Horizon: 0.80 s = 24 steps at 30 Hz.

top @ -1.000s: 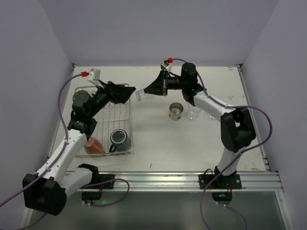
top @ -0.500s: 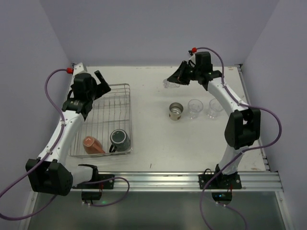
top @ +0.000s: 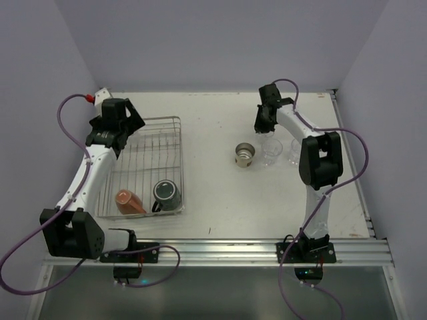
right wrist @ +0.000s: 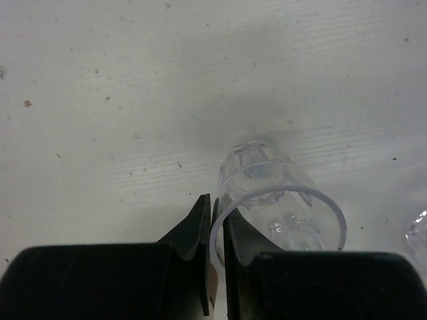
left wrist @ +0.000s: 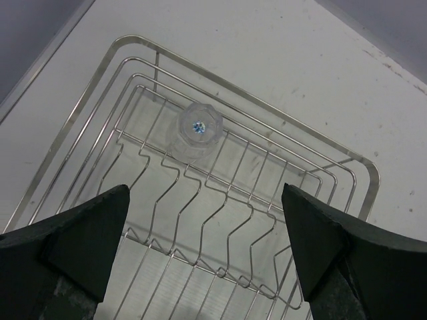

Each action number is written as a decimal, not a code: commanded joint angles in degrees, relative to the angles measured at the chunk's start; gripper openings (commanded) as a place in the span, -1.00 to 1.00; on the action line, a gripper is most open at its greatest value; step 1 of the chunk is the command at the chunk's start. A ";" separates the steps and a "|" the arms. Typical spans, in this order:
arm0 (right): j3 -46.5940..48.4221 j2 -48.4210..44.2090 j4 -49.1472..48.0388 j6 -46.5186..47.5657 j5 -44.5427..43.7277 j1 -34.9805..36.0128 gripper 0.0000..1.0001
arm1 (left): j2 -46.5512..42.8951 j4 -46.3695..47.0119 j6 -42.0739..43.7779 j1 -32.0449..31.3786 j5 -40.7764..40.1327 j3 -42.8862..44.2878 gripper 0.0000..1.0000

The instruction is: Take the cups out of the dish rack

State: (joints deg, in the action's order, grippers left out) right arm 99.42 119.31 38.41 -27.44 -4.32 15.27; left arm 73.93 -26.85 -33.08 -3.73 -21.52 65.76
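Pinching rim of clear glass (right wrist: 277, 200) w/ right gripper (right wrist: 215, 208), jaws nearly shut on one wall, mouth up, prob for set-down beside parked glasses (top: 270, 151) on table (top: 213, 133); neighbours near, so little side room. Hovering left gripper (left wrist: 205, 193) wide open, empty, over inverted glass (left wrist: 198, 129) at far end of dish rack (left wrist: 133, 47); judging top approach best, w/ rack walls blocking sides. Leaving orange cup (top: 129, 200), dark mug (top: 167, 194) at near end.

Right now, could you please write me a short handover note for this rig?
Left gripper: open, above a clear glass in the dish rack.
Right gripper: shut on the rim of a second glass near the table; contact unclear.
Done: beige cup, third glass and fourth glass stand on the table.
To do: release second glass; unload clear glass, orange cup, dark mug.
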 commanded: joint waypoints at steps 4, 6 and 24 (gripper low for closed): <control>2.18 0.48 3.06 1.34 -8.95 0.99 -1.00 | 8.05 -2.41 1.88 2.49 -0.37 6.66 1.00; 2.54 1.63 3.42 1.42 -9.57 1.25 -1.00 | 9.82 -3.46 1.71 3.02 0.25 8.32 1.00; 4.39 4.18 5.18 2.57 -10.19 1.87 -0.31 | 23.71 -4.70 3.46 5.66 1.30 14.31 1.00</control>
State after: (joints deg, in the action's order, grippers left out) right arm 102.78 124.25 43.11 -25.41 -13.04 17.08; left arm 96.71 -31.05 -31.59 1.54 -18.81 77.43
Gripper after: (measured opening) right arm 0.326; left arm 0.997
